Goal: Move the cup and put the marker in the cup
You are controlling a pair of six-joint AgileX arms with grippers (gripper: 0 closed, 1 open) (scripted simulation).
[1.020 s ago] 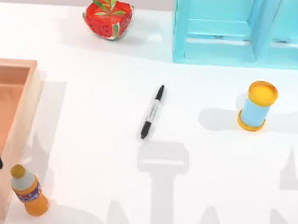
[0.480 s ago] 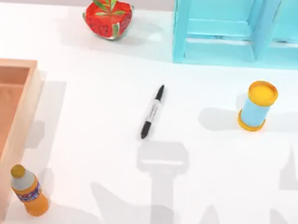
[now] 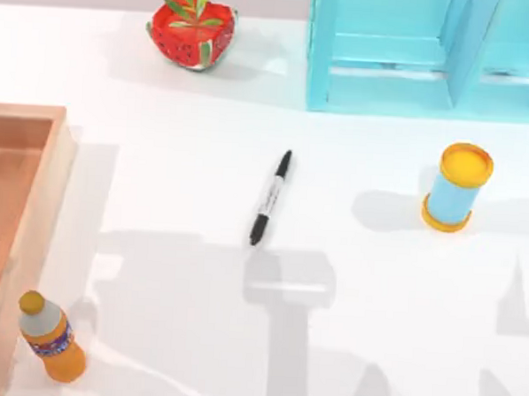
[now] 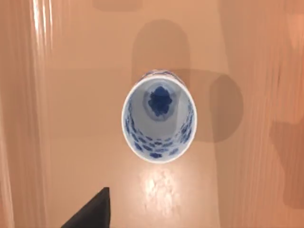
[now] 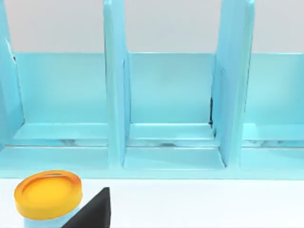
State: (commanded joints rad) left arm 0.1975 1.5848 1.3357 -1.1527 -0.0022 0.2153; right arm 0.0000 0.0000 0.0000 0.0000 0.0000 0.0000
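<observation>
The marker (image 3: 271, 198), a slim black pen with a pale labelled barrel, lies slanted near the middle of the white table. The cup (image 4: 159, 121), white with a blue pattern, stands upright on a wooden floor, seen straight down its mouth in the left wrist view. My left gripper hangs above it, and a dark corner of the gripper (image 4: 90, 214) juts in beside the cup without touching it. In the right wrist view a dark corner of my right gripper (image 5: 92, 212) faces the turquoise shelf, next to the yellow-topped cylinder (image 5: 47, 194).
A wooden tray (image 3: 51, 178) runs along the table's left edge, with an orange bottle (image 3: 51, 338) at its front corner. A light-blue cylinder (image 3: 456, 188) stands at the right, a turquoise shelf (image 3: 432, 56) at the back right, and a red watermelon-patterned plant pot (image 3: 192, 30) at the back.
The dark part of my left arm over the tray's left edge has left the top view. Its shadow has spread over the table's lower left. The marker has not moved.
</observation>
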